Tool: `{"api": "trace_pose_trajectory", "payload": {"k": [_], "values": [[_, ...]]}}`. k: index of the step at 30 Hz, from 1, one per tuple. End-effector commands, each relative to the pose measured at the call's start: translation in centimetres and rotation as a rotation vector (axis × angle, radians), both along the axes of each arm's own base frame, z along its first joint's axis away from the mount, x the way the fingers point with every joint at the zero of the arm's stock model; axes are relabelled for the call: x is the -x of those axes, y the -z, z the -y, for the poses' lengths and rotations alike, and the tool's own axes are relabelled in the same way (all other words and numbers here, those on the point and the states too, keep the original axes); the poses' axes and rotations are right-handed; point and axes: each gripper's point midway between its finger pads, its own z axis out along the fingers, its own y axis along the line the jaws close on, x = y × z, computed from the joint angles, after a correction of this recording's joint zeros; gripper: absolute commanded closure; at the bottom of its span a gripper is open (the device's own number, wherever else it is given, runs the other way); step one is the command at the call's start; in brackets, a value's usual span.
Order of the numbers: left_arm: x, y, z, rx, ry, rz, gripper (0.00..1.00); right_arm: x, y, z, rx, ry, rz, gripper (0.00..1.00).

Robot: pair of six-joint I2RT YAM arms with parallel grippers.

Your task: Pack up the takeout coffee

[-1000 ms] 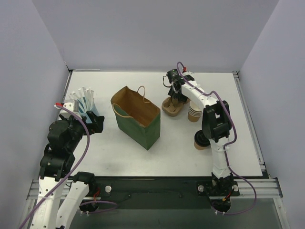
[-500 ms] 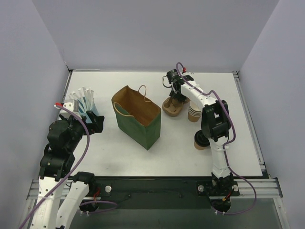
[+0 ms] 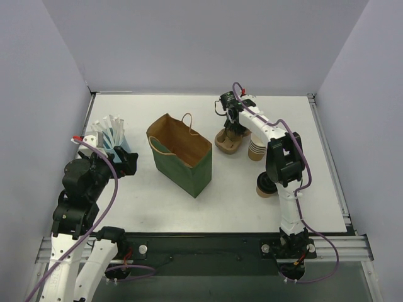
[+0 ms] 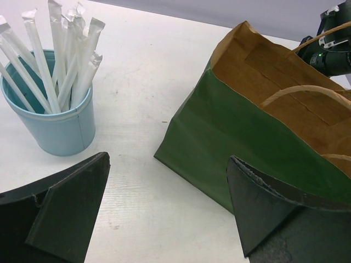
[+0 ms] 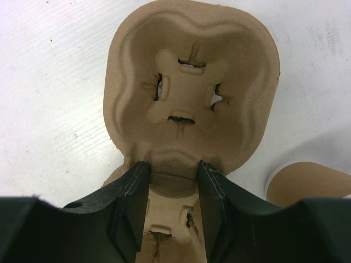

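Note:
The takeout coffee, a brown cup with a black lid, stands right of centre, partly hidden behind my right arm. My right gripper is at the back of the table. Its jaws are closed on the middle ridge of a brown pulp cup carrier, which lies on the table. A green paper bag with a brown inside stands open in the middle and also shows in the left wrist view. My left gripper is open and empty, high over the table between the bag and a straw cup.
A light blue cup of wrapped straws stands at the left. A stack of unlidded tan cups stands right of the carrier; its edge shows in the right wrist view. Walls enclose the table on three sides.

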Motion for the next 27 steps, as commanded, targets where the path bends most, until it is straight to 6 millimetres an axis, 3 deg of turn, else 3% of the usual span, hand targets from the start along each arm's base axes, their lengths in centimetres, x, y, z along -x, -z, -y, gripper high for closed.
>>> {"api": "trace_pose_trajectory", "payload": {"k": [1,17,27], "values": [[0.4,-1.8,0.2,0.019,0.01,0.046,0.03,-0.2,-4.6,1.1,0.016,0.019,0.073,0.66],[0.4,-1.8,0.1,0.013,0.009,0.038,0.03,-0.5,-7.1,0.6,0.025,-0.02,0.117,0.65],[0.3,-1.5,0.3,0.024,0.011,-0.005,0.03,0.2,-16.3,-0.1,0.018,-0.208,0.273,0.66]]}}
